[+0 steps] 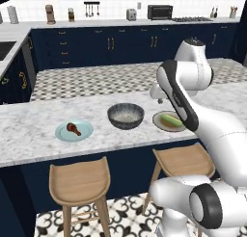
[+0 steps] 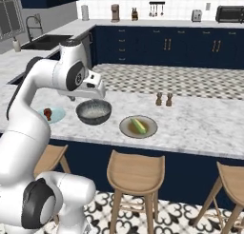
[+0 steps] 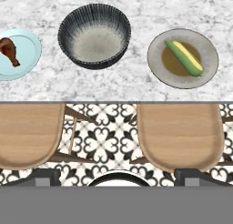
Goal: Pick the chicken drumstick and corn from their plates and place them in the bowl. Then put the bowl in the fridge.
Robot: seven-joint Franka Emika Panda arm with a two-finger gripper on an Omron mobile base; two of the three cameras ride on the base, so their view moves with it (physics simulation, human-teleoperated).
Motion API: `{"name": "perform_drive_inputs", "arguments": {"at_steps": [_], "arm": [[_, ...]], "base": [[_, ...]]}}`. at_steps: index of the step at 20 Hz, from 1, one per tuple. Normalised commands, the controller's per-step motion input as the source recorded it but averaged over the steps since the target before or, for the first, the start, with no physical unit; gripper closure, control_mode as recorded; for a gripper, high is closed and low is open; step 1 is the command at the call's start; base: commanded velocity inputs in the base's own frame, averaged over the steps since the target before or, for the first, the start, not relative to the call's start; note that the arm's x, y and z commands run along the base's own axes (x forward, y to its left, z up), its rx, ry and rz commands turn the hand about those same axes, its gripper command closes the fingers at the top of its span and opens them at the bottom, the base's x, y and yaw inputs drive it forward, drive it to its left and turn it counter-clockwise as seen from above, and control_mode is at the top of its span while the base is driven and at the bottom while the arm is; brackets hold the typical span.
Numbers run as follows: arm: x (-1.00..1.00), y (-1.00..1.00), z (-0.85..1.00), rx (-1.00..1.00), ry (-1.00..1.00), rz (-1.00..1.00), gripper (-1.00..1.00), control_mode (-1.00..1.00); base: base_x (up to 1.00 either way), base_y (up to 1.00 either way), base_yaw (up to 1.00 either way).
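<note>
Inside, speckled pale bowl, dark-ribbed outside.

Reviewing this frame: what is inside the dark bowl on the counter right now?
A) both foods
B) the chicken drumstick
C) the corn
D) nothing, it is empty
D: the bowl shows only its speckled inside, while the chicken drumstick lies on the light-blue plate and the corn on the grey-rimmed plate.

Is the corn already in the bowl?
No, the corn lies on its grey-rimmed plate, and the bowl holds nothing.
</note>
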Motion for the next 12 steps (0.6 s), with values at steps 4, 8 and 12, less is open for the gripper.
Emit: {"name": "perform_drive_inputs", "arguments": {"at_steps": [4, 8, 12], "arm": [[0.00, 0.00, 0.00, 0.00, 0.00, 0.00, -1.00, 1.00], [0.00, 0.00, 0.00, 0.00, 0.00, 0.00, -1.00, 1.00], [0.00, 0.00, 0.00, 0.00, 0.00, 0.00, -1.00, 1.00]], "base": [[0.54, 0.21, 0.00], [0.67, 0.35, -0.01], [0.23, 0.62, 0.00]]}}
